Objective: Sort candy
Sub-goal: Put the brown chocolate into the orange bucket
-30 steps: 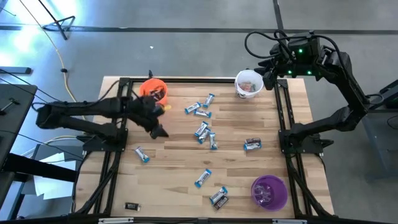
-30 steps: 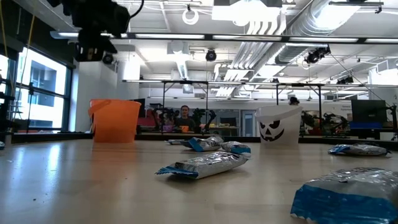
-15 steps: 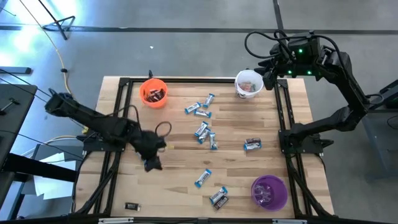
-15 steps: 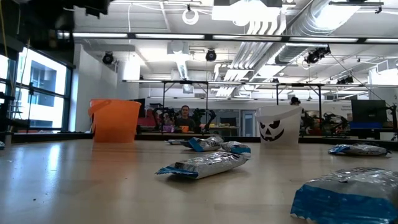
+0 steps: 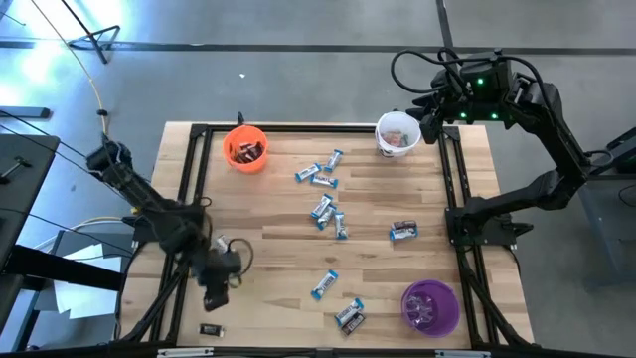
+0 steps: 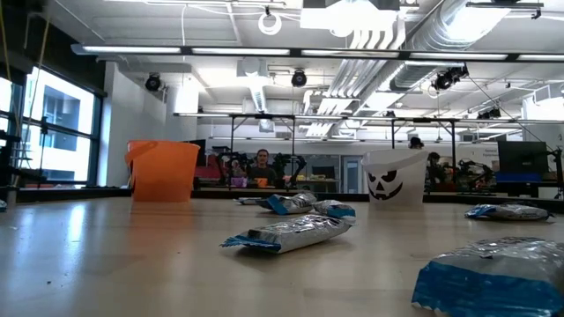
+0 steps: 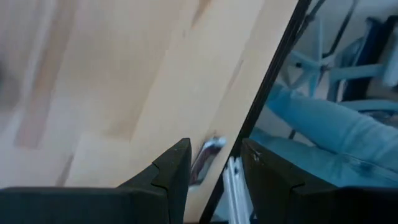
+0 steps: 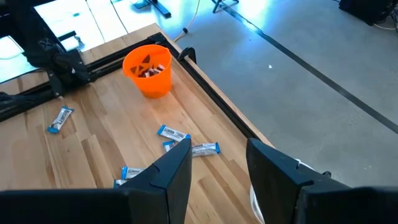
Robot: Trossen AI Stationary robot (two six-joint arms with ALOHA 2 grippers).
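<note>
Several blue-and-white candy pieces (image 5: 323,209) lie scattered on the wooden table (image 5: 288,259). One dark piece (image 5: 402,231) lies toward the right and another dark piece (image 5: 209,329) at the near left corner. My left gripper (image 5: 212,300) hangs open over the near left part of the table, a little short of that corner piece. The corner piece shows beyond the gap of the fingers as a wrapped piece (image 7: 202,163) lying by the table's edge. My right gripper (image 8: 217,174) waits open, high by the white cup (image 5: 397,134), holding nothing.
An orange cup (image 5: 245,147) with dark candy inside stands at the far left. A purple cup (image 5: 429,306) stands at the near right. A black frame rail (image 5: 184,249) runs along the table's left side beside my left arm. A person sits in the room far behind the table (image 6: 261,163).
My left gripper has swung from beside the orange cup toward the table's near edge along its left side, sinking a little and turning as it went. It stays open and has left the low view. The candy has kept still.
</note>
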